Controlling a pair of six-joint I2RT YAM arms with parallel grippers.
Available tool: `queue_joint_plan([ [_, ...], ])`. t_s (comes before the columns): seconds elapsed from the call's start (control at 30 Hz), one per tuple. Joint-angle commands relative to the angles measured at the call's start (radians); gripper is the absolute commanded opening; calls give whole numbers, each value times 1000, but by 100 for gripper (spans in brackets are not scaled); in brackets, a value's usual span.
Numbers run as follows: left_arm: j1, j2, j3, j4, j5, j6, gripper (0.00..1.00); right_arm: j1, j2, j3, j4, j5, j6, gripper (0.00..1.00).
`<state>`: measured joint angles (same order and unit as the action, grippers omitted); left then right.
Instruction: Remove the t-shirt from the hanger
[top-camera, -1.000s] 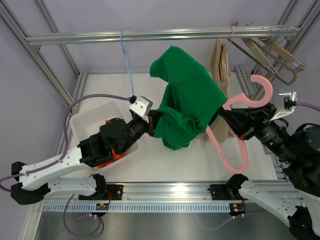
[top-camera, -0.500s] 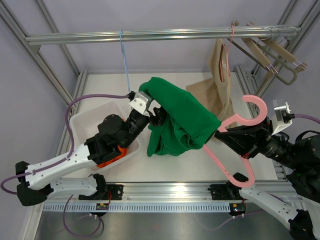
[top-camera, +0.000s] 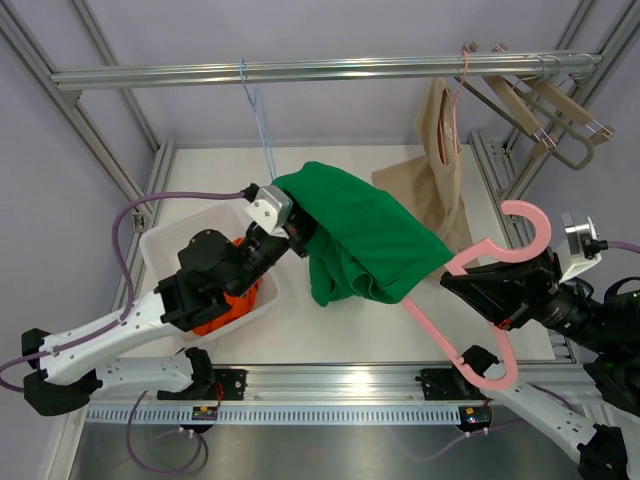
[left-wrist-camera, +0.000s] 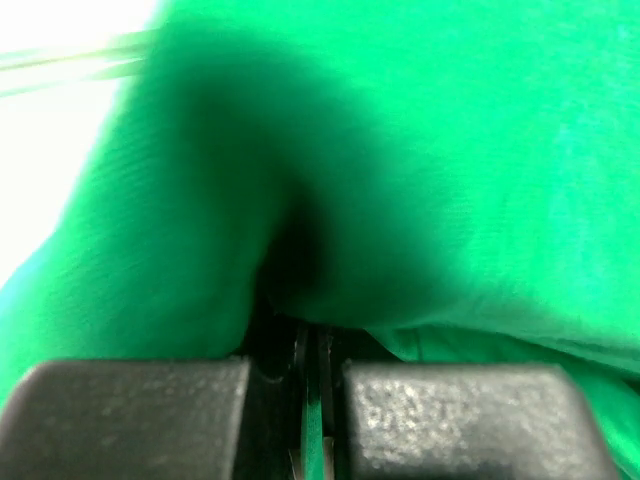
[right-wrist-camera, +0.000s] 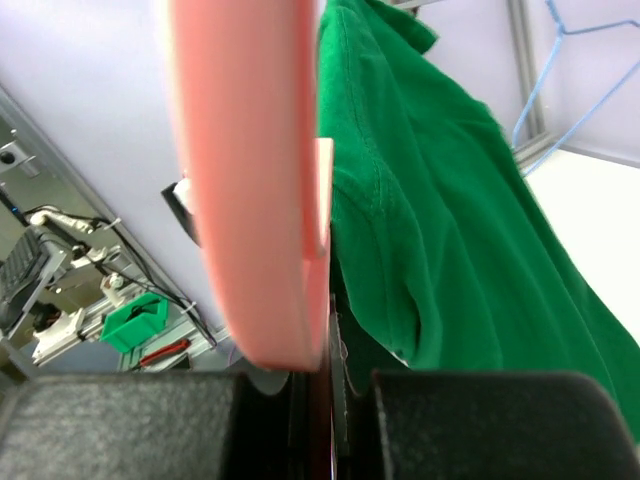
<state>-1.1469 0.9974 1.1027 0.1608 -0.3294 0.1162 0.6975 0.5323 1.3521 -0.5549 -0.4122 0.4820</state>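
A: Start at the left. What has the left tool got?

B: It hangs to the right of the white bin, pinched nearly shut on a fold of the green t-shirt. The left wrist view shows a thin sliver of green cloth in the slit between its two pads. Everything ahead of them is shirt.

A: And the shirt itself?

B: It is in the air over the middle of the desk, bunched and sagging between the two arms. Its left side is gathered at the left tool. Its right side drapes over the upper shoulder of the pink hanger, whose near arm is bare.

A: So roughly half off, I'd judge.

B: That's my reading too. The right tool is clamped tight on the hanger near its neck, with the hook end out to the right.

A: How will the cloth behave?

B: It's a light, limp knit, so it stretches and folds and can't be pushed. It should slide along the smooth plastic, though a collar or sleeve seam may snag on the shoulder tip. The hanger is stiff, so it makes a good anchor.

A: Where should it be held?

B: Take a thick pinch of doubled fabric, ideally at a seam, so it won't slip out. Then draw it left, away from the hanger.
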Motion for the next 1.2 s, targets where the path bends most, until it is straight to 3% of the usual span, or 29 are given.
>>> queue_joint_plan([
  [0.0,6,-78,52,7,-5,-27,0,-1,-63,33,-83,82,-5,0],
  [0.23,6,-138,255,-257,86,-96,0,-1,-161,96,-272,269,-8,0],
  [0.5,6,-141,641,-561,21,-49,0,-1,-175,111,-356,378,-37,0],
  [0.6,6,-137,723,-618,-91,23,0,-1,-167,110,-347,394,-49,0],
  [0.7,6,-157,698,-616,-218,101,0,-1,-147,96,-333,386,-59,0],
  [0.83,6,-226,467,-466,-364,253,0,-1,-117,78,-300,351,-71,0],
  [0.97,6,-301,251,-303,-416,310,0,-1,-66,71,-267,288,-88,0],
  [1.17,12,-325,189,-182,-477,436,0,-1,30,71,-264,219,-128,0],
])
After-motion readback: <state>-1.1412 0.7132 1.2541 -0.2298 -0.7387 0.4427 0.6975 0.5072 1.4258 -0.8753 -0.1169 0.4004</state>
